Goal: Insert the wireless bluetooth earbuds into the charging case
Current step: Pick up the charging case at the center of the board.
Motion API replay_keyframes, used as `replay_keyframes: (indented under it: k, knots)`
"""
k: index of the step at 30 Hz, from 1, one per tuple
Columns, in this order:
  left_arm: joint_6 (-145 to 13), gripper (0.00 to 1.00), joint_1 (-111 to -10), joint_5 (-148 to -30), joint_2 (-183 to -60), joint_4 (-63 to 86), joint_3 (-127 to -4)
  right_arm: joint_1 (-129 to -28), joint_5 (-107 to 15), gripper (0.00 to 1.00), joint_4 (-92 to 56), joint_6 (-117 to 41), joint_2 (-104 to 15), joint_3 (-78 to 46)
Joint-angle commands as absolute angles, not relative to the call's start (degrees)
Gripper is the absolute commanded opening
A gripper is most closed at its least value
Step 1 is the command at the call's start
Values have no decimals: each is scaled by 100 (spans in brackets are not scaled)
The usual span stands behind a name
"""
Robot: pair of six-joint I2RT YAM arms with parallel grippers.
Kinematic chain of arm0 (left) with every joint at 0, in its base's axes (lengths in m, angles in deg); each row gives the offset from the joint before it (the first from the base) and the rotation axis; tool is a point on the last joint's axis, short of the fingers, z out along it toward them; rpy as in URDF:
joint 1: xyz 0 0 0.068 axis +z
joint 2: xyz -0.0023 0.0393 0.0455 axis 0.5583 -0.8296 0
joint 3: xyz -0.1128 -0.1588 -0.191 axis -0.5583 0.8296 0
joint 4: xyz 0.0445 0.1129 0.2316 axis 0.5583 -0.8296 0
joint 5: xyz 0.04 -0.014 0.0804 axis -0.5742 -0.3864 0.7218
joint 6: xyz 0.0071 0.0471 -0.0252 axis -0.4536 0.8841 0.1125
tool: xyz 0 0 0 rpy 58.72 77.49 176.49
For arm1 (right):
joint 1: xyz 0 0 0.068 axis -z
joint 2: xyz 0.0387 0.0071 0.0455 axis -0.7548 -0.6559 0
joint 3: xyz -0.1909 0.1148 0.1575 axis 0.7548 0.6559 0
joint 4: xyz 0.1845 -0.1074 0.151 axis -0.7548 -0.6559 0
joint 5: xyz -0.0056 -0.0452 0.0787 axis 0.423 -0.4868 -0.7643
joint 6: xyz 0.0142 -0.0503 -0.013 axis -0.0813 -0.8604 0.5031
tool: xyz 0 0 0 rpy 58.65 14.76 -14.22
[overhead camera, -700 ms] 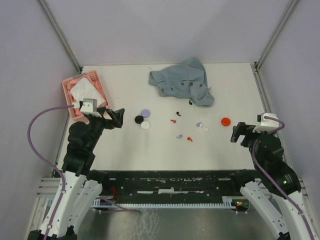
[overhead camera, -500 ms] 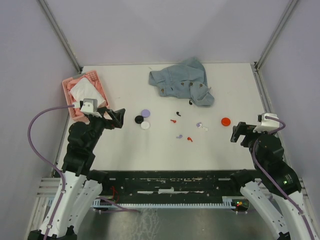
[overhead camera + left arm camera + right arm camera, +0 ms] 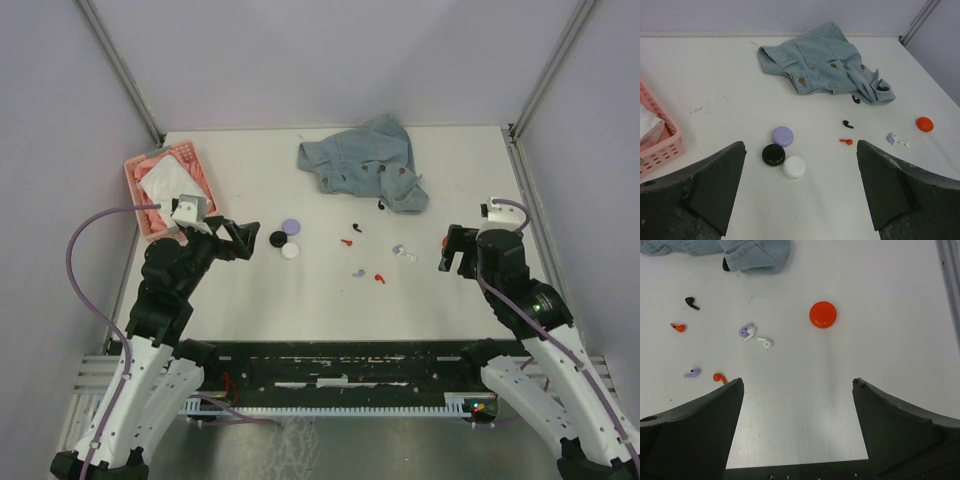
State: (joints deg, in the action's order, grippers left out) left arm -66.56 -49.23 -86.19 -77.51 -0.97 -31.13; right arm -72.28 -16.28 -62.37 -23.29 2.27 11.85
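Overhead, tiny stemmed plastic earbuds in black, red, white and lilac [image 3: 379, 278] lie scattered on the white desk [image 3: 300, 300], well apart from three round plastic cases in lilac, black and white [image 3: 278, 238]. Both the left tool [image 3: 243, 240] and the right tool [image 3: 450, 255] stand wide, holding nothing.

Left wrist view: the cases sit just ahead.

Right wrist view: a red round case [image 3: 823, 314] lies near a touching lilac-and-white pair.

Judgement: the earbuds are light, hard, slick and likely to skitter. Pinch across the bulb, leaving the stem free.
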Motion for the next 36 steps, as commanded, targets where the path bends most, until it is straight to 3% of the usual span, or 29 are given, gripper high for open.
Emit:
replay_keyframes:
  k: [1,12,23,36]
  knots:
    - [-6510,100,-5011,-8668,-7783,-68,-3271,-7262,-1621,99,-5729,-1993,-482,1205]
    - [-6444,100,-5192,-8337,-7573,-256,-3222,-7117,-806,94,-4459,-1801,-2913,1404]
    - [-6406,100,-5279,-8234,-7610,-277,-3198,-5994,-1721,83,-3867,-1271,-4472,1046]
    - [-6383,100,-5353,-8236,-7719,-275,-3218,-5470,-2251,78,-3736,-1331,-5588,631]
